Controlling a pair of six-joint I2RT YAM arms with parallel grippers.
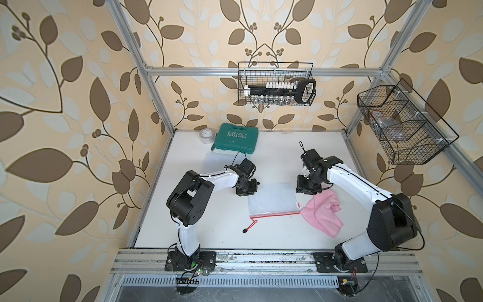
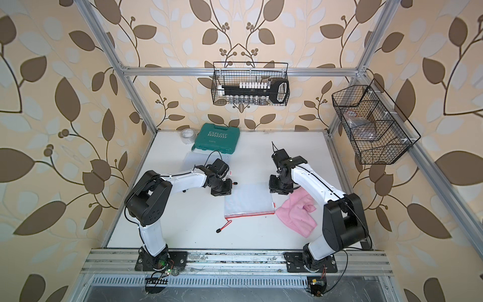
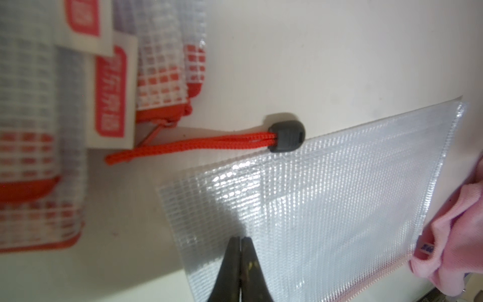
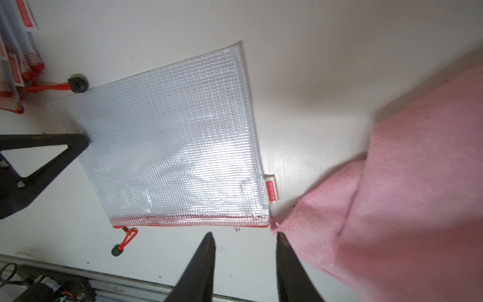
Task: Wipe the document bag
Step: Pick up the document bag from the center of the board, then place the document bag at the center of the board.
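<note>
The mesh document bag (image 1: 273, 200) lay flat on the white tabletop (image 1: 209, 230). The left gripper (image 3: 240, 239), fingers closed together, rested on the bag's edge, probably to pin it for wiping. The right gripper (image 4: 244, 235) was parted and empty by the bag's zip corner, both tips in the air above the table.

Two tools: left tool (image 3: 240, 241), right tool (image 4: 244, 235). One bag (image 1: 273, 200) alone, plus a far-left stack (image 1: 219, 158), count unclear. One pink cloth (image 1: 322, 213), one green case (image 1: 236, 140), one tape roll (image 1: 206, 135). Two baskets: far basket (image 1: 244, 75), right basket (image 1: 418, 154).

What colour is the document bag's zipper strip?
The zipper strip is red; the right wrist view shows it best.
</note>
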